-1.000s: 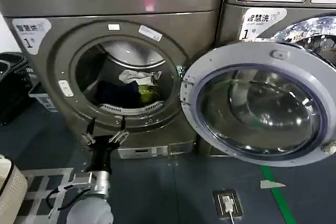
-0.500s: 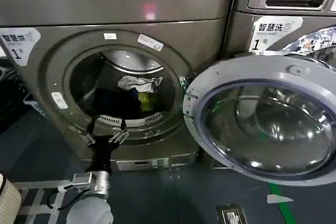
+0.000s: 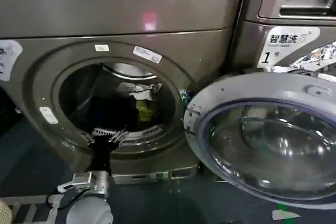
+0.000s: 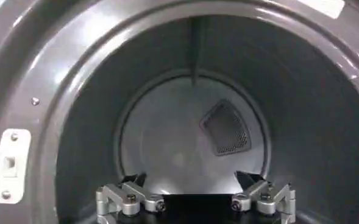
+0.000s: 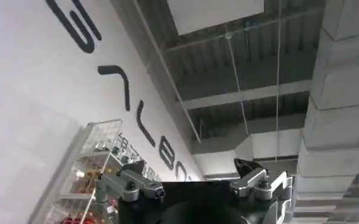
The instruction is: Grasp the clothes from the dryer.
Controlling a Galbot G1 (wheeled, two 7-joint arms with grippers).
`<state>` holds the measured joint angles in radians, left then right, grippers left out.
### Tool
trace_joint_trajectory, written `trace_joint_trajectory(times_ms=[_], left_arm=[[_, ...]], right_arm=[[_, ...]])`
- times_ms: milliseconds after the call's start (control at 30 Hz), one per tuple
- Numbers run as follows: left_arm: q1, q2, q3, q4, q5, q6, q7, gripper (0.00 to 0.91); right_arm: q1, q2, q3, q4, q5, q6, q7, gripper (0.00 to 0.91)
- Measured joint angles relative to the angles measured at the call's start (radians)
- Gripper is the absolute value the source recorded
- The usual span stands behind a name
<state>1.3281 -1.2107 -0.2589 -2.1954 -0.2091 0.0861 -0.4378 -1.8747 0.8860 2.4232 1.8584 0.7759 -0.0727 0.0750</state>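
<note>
The approach step is judged in hand: the left gripper (image 3: 106,137), fingers spread wide and empty, is held at the dryer's (image 3: 47,85) porthole lip. The clothes (image 3: 140,103) lie deep in the drum, so a further reach inward is called for. The right gripper (image 5: 191,176), also spread, is pointed away.

My left tool (image 3: 105,137) was a black block with silver metal knuckles at each finger base, each knuckle fixed by a dark round screw. Its fingertips (image 4: 132,181) were black and pointed. Behind it ran a black forearm into a rounded grey wrist housing, with a silver bracket at nine o'clock and a thin black cable looping beneath. My right tool (image 5: 191,169) had the same build: black body, silver screwed knuckles, black tips spread apart.
</note>
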Motion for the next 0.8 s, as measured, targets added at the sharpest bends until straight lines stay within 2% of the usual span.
trace_joint_trajectory(times_ms=[800], left_arm=[[0.0,-0.001,0.003,0.001,-0.001,0.002,-0.001,0.907]], right_arm=[[-0.002,-0.001,0.0,0.002,0.002,0.003,0.002,0.907]])
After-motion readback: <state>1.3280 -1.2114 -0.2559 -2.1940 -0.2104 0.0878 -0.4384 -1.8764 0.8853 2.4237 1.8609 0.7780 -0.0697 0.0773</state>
